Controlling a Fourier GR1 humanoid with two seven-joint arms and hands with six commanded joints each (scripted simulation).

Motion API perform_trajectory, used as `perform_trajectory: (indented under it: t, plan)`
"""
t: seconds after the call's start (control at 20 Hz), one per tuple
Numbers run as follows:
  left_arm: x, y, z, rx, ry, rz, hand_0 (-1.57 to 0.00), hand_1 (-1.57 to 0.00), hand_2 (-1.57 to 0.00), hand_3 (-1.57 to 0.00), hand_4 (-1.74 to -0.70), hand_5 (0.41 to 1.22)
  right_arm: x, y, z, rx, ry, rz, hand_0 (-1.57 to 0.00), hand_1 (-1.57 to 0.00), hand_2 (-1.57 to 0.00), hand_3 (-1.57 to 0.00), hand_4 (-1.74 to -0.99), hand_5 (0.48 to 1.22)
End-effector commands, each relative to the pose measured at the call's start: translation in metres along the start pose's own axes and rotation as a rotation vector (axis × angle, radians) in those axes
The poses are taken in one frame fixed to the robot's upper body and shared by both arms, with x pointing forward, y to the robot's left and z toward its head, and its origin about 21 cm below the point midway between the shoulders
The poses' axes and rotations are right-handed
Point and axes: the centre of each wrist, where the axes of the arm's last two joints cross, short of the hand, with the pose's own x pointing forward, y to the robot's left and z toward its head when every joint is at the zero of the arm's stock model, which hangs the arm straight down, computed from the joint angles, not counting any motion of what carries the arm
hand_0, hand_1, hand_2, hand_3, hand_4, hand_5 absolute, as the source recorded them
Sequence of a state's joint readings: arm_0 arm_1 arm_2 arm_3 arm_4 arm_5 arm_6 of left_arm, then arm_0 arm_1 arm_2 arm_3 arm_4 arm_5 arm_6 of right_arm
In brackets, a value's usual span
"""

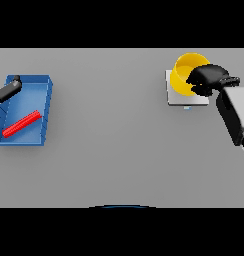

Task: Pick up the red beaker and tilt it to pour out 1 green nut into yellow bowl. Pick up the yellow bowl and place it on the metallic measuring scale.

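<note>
The yellow bowl [186,75] sits on the metallic measuring scale [174,97] at the far right of the table. My right hand [209,79] comes in from the right with its fingers curled over the bowl's right rim. That hand hides part of the rim and the bowl's inside, and no green nut shows. At the far left, the red beaker [21,124] lies on its side in a blue tray [46,107]. My left hand [8,90] hangs over the tray's far left corner with its fingers relaxed, apart from the beaker.
The blue tray stands close to the table's left edge. The scale has a small pale blue mark [187,107] at its front edge. My right forearm [234,115] slants across the table's right side.
</note>
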State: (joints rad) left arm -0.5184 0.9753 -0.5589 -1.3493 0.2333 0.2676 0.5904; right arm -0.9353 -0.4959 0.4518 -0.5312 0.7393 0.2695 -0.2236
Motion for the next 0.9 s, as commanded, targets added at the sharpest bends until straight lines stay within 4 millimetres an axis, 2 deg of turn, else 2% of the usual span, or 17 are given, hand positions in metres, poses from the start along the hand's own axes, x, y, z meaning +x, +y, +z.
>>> perform_trajectory:
  t: [0.0,0.05,0.1,0.15,0.25,0.4,0.6,0.7,0.85]
  plan:
    - [0.001,-0.002,-0.002,0.001,-0.002,0.000,0.00,0.00,0.00,0.00,-0.81,0.740,0.000,-0.003,-0.001,0.009,0.007,-0.009,-1.54,-1.41,-1.57,-1.17,-1.728,1.221]
    - [0.003,-0.003,-0.004,0.004,-0.005,0.000,0.00,0.00,0.00,0.00,-0.81,0.745,0.002,-0.003,-0.003,0.017,0.009,-0.023,-1.54,-1.44,-1.50,-1.02,-1.659,1.221]
    - [-0.001,0.000,-0.004,0.000,-0.002,0.000,0.00,0.00,0.00,0.00,-0.81,0.745,0.001,-0.006,-0.002,0.024,0.015,-0.033,-1.52,-1.35,-1.35,-0.91,-1.596,1.134]
    - [0.000,0.000,-0.006,0.002,0.009,0.003,0.00,0.00,0.00,0.00,-0.81,0.744,0.000,-0.006,-0.002,0.032,0.020,-0.039,-1.22,-1.08,-1.13,-0.82,-1.548,1.053]
    - [-0.001,-0.004,-0.010,0.000,0.016,0.003,0.00,0.00,0.00,0.00,-0.81,0.745,-0.001,-0.005,-0.003,0.043,0.021,-0.043,-0.78,-0.69,-0.81,-0.71,-1.470,0.928]
    - [0.002,-0.006,-0.010,-0.002,0.009,-0.011,0.00,0.00,0.00,0.00,-0.81,0.738,-0.004,-0.004,-0.003,0.056,0.012,-0.046,-0.40,-0.35,-0.52,-0.60,-1.410,0.821]
    - [0.002,-0.008,-0.014,-0.002,0.008,0.007,0.00,0.00,0.00,0.00,-0.81,0.736,-0.003,-0.002,-0.006,0.085,-0.011,-0.029,-0.16,-0.14,-0.29,-0.47,-1.356,0.755]
    - [0.003,-0.003,-0.013,0.006,0.008,0.005,0.00,0.00,0.00,0.00,-0.81,0.734,-0.002,-0.003,-0.007,0.091,-0.007,-0.018,-0.10,-0.09,-0.21,-0.41,-1.336,0.741]
    - [0.001,-0.007,-0.012,-0.002,0.013,0.008,0.00,0.00,0.00,0.00,-0.82,0.734,-0.001,-0.002,-0.009,0.102,-0.011,-0.010,-0.05,-0.05,-0.12,-0.35,-1.308,0.733]
